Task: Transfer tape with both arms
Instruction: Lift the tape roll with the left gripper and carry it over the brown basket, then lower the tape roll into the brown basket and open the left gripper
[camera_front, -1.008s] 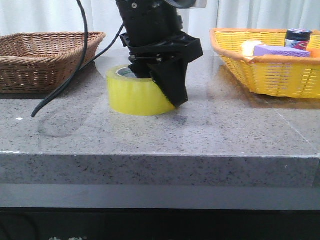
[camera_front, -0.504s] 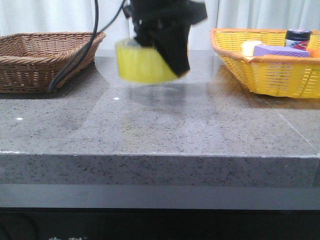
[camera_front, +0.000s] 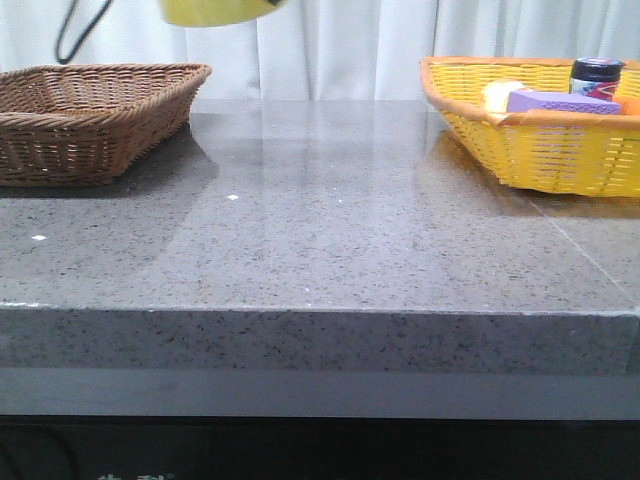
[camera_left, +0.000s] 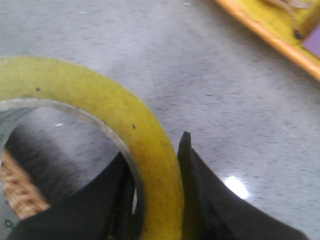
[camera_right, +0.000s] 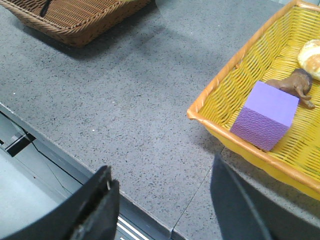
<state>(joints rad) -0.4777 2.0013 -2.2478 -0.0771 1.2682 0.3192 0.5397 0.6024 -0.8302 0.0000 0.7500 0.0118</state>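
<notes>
On the rig, largest to smallest
Bench (camera_front: 320, 240): grey speckled stone slab, glossy, spanning the front view
Yellow basket (camera_front: 520, 150): woven, at the bench's right rear; it holds a purple block (camera_right: 263, 115), a pale bun, a small brown figure and a dark-capped jar (camera_front: 597, 75)
Brown basket (camera_front: 90, 125): woven wicker, at the left rear of the bench, well apart from the yellow one
Tape (camera_left: 125, 125): yellow roll lifted clear of the bench, only its lower edge showing at the top of the front view, above and just right of the brown basket
Left pincer (camera_left: 155, 195): clamped on the roll's wall, one black finger inside the ring, the other (camera_left: 210, 200) against the outer face
Right pincer (camera_right: 165, 210): spread wide and holding nothing, above the bench's front edge near the yellow basket
Cable (camera_front: 80, 30): black loop hanging at top left
</notes>
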